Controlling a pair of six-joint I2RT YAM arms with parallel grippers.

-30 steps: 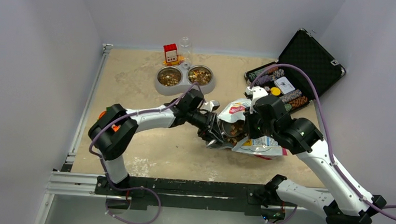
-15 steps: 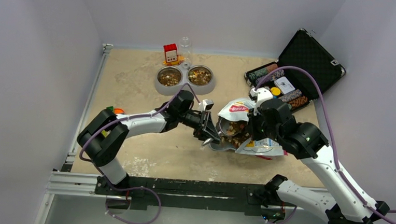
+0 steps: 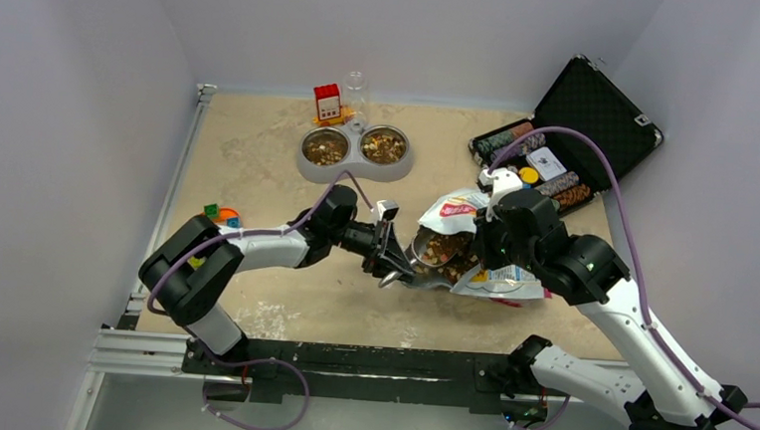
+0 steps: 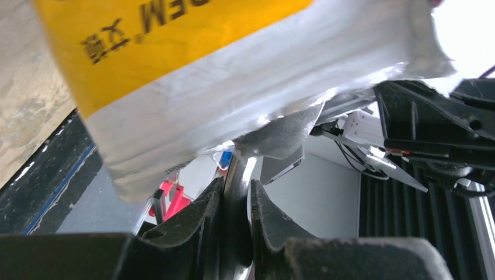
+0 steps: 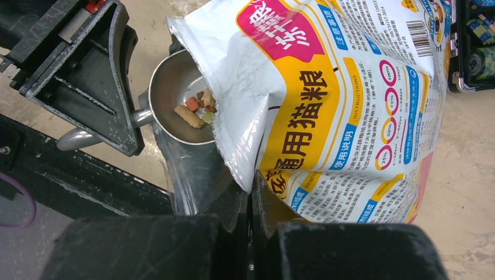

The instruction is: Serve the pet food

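Left gripper (image 4: 236,195): jaws narrowly parted, clamped on the handle of the metal scoop (image 5: 169,87), whose bowl sits in the mouth of the printed bag (image 5: 327,99). Right gripper (image 5: 251,189): closed flat, pinching the bag's upper opening edge. Pet food (image 5: 197,108): a few pieces in the scoop bowl, apparently more heaped in the bag mouth in the overhead view, and some in the twin bowl (image 3: 354,169), well apart at the far side.

At the far right we see an open black hard case (image 3: 602,107), lid propped up, holding rows of coloured poker chips (image 3: 569,193). At the far edge, 1 small red-and-white box (image 3: 327,103) stands just beside a clear glass jar (image 3: 355,86). Small coloured toy blocks (image 3: 222,214) lie near the left edge of the beige stone-patterned tabletop (image 3: 260,158).
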